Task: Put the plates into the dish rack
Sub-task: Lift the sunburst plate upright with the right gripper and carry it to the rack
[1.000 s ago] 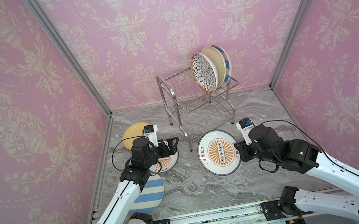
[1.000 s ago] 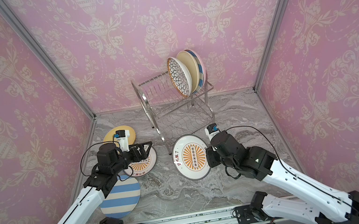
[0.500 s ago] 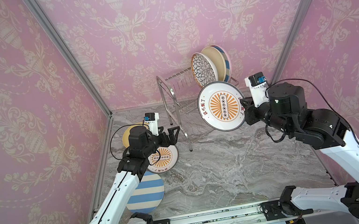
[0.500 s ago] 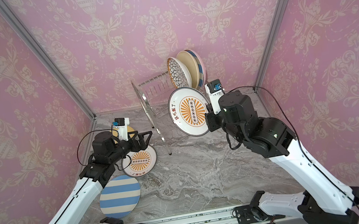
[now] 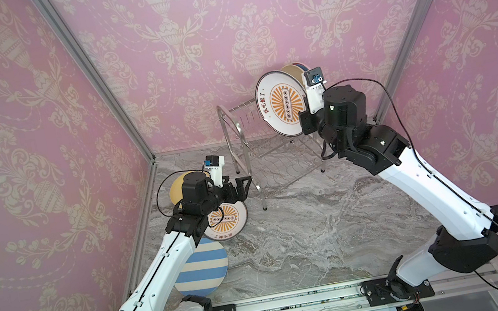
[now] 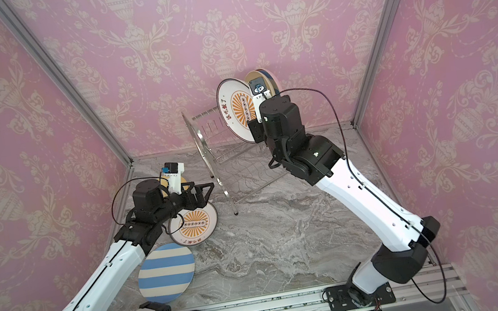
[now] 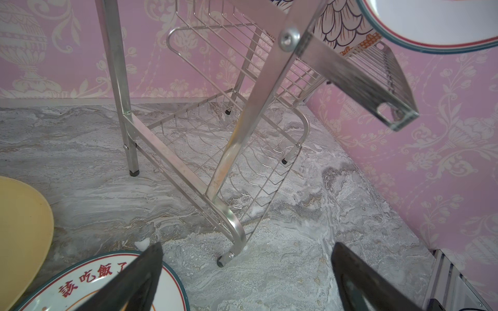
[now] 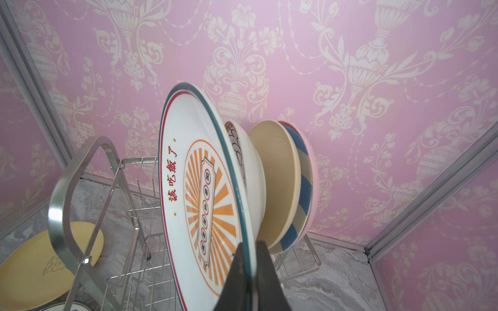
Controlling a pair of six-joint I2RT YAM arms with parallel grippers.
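Biggest thing first: the dish rack [image 5: 245, 150] is parked at the back of the marble table [image 5: 320, 219], close to the wall. It's shiny steel wire, two tiers, with tube legs and little black feet.

Three plates are seen standing on edge at the right end of the top tier: a black-petal plate [image 8: 237, 145], a beige plate [image 8: 277, 183], and a racked striped plate [image 8: 301, 188] in blue and cream.

A sunburst plate [image 5: 283, 104] is held upright at the top tier, just beside the black-petal plate. It's white, with orange rays, a teal and red rim and red characters. Whether the two touch can't be told, and same for whether it's seated in a slot.

Three more are laid flat at the left of the table: a loose striped plate [image 5: 205, 269] nearest the front, a second sunburst plate [image 5: 229, 221] behind it, and a yellow plate [image 5: 176, 190] further back, mostly hidden by the left arm.

The right gripper [image 8: 249, 245] is pinched onto the lower rim of the held sunburst plate, fingers pressed against both faces. The left gripper [image 7: 248, 245] is spread wide with nothing in it, hung over the far edge of the second sunburst plate and near the rack's front foot.
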